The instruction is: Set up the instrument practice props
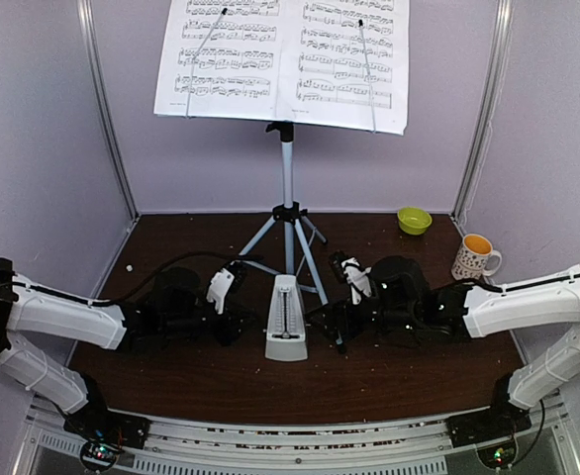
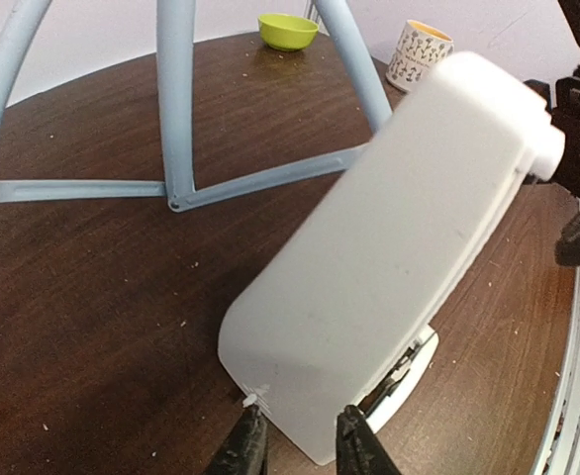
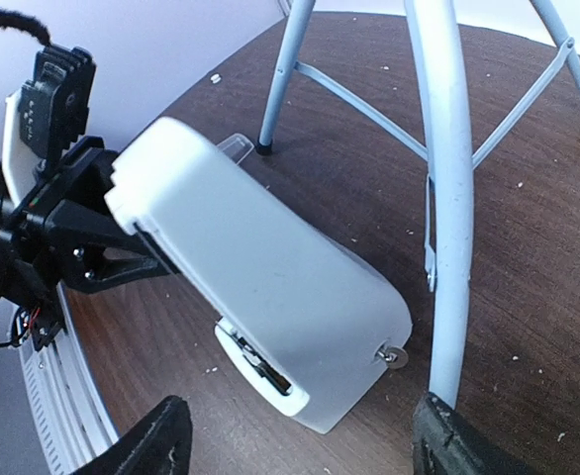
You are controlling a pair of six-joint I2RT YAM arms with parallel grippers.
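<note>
The music stand [image 1: 287, 168] rises at mid-table on its silver tripod, with two sheet-music pages [image 1: 226, 54] [image 1: 349, 59] spread on its desk. In front of the tripod stands the white metronome [image 1: 287, 322]. My left gripper [image 1: 241, 319] is at its left side. In the left wrist view the narrow-set jaws [image 2: 302, 442] are empty, just short of the metronome's [image 2: 389, 237] lower corner. My right gripper [image 1: 338, 322] is at its right side. Its jaws [image 3: 305, 440] stand wide open, with the metronome [image 3: 260, 267] just ahead and untouched.
A yellow-green bowl [image 1: 414, 220] and a white mug [image 1: 476, 257] sit at the back right. A tripod leg [image 3: 438, 148] runs close beside my right gripper's right finger. More tripod legs [image 2: 176, 99] stand behind the metronome. Purple walls enclose the table.
</note>
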